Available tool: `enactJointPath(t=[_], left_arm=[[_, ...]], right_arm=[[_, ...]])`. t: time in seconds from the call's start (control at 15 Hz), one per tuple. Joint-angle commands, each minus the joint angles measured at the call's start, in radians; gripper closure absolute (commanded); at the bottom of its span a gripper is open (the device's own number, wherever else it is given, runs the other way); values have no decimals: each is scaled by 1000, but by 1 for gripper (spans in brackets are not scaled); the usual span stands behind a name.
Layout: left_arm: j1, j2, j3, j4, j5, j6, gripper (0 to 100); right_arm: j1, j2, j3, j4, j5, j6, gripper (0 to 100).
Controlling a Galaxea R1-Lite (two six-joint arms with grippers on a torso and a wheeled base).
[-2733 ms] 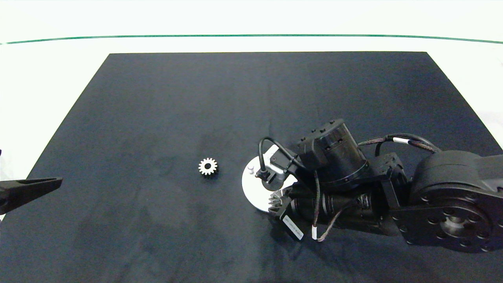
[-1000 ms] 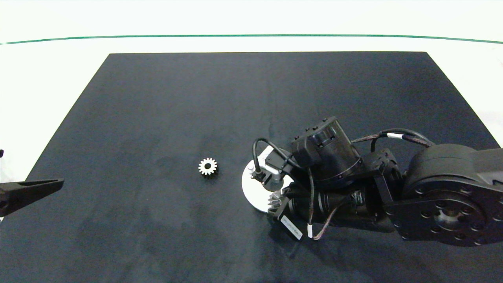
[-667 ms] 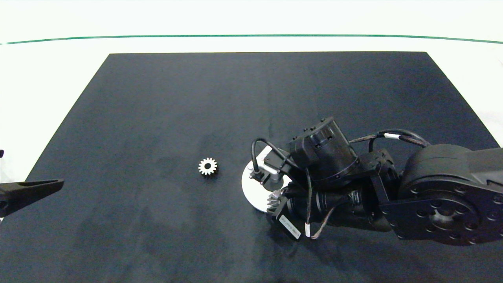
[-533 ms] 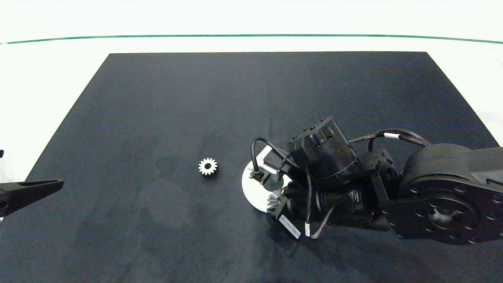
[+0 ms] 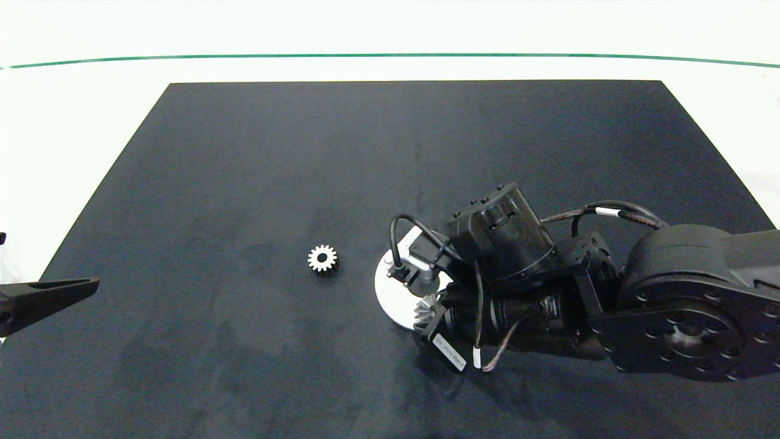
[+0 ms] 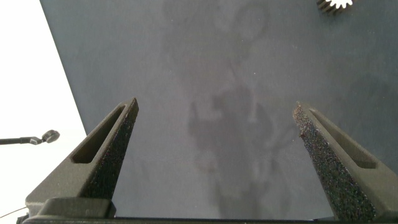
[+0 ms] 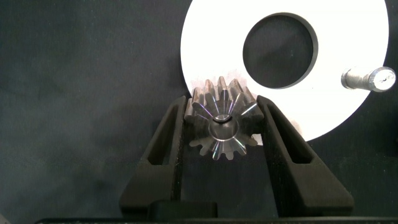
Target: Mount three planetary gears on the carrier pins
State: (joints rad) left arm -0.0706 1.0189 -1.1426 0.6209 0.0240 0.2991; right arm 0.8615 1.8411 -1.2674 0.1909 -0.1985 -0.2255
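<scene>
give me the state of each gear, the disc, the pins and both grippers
gear in right gripper: clamped between the fingers, over a pin at the disc rim
loose gear: flat on the mat, untouched
disc: flat on the mat
free pin: upright, no gear
right gripper: shut on gear
left gripper: open, empty, parked

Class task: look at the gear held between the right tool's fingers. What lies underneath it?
Under the gear clamped in the right tool lies the rim of the white disc, beside its central hole. A pin tip shows in the gear's bore. Its base is covered.
</scene>
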Motion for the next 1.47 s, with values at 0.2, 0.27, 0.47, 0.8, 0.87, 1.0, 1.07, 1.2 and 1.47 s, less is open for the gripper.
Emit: enactJointPath(t=[0.2, 0.27, 0.47, 0.8, 0.87, 1.0, 1.07, 1.2, 1.47], left_arm=[[0, 0, 0, 3, 1, 2, 0], [0, 0, 0, 3, 1, 2, 0], [0, 0, 0, 3, 1, 2, 0], [0, -2, 0, 3, 1, 2, 0], [-1, -2, 0, 3, 1, 2, 0], [-15, -2, 0, 3, 1, 0, 0], [-15, -2, 0, 3, 1, 2, 0], [-15, -2, 0, 3, 1, 2, 0], [-15, -2, 0, 3, 1, 0, 0]], right_arm=[[1, -13, 10, 2, -1, 3, 0], [1, -16, 11, 2, -1, 3, 0], [-12, -40, 8, -1, -4, 3, 0], [-205, -197, 0, -2, -2, 2, 0], [-237, -200, 2, -2, -1, 3, 0], [-271, -195, 8, -2, -1, 5, 0], [-291, -189, 5, -2, 4, 8, 0], [-317, -174, 5, -10, 18, 12, 0], [-341, -102, 8, -117, 10, 69, 0]])
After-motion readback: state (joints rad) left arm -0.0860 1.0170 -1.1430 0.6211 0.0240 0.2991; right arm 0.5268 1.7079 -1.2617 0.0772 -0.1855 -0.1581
